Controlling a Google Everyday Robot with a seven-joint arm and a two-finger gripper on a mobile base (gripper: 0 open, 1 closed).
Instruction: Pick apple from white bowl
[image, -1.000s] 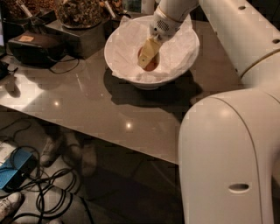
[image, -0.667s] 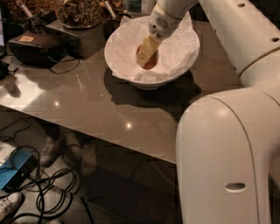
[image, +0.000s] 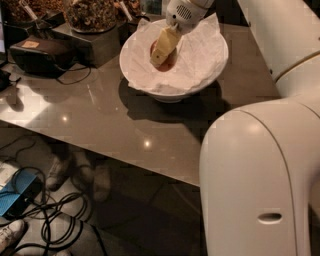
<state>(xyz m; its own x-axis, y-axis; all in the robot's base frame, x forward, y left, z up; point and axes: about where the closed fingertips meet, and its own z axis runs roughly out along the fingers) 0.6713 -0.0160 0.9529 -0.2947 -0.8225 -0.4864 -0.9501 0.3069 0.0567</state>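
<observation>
1. Since the frame one second earlier, the gripper (image: 160, 54) has edged slightly toward the far-left part of the white bowl (image: 175, 94) while rising. The arm reaches in from the top of the view.
2. Red skin of the apple (image: 169, 59) shows on both sides of the gripper, which lies across it. The apple hangs from the gripper above the crinkled paper lining (image: 200, 55), near the bowl's middle.
3. The gripper has closed on the apple.
4. My reading: the grasp is set and the lift has begun, since the apple hangs above the paper.
5. The bowl stands on the grey table (image: 115, 117), near the dark snack containers (image: 90, 12). I would keep lifting straight up to clear the bowl.
</observation>
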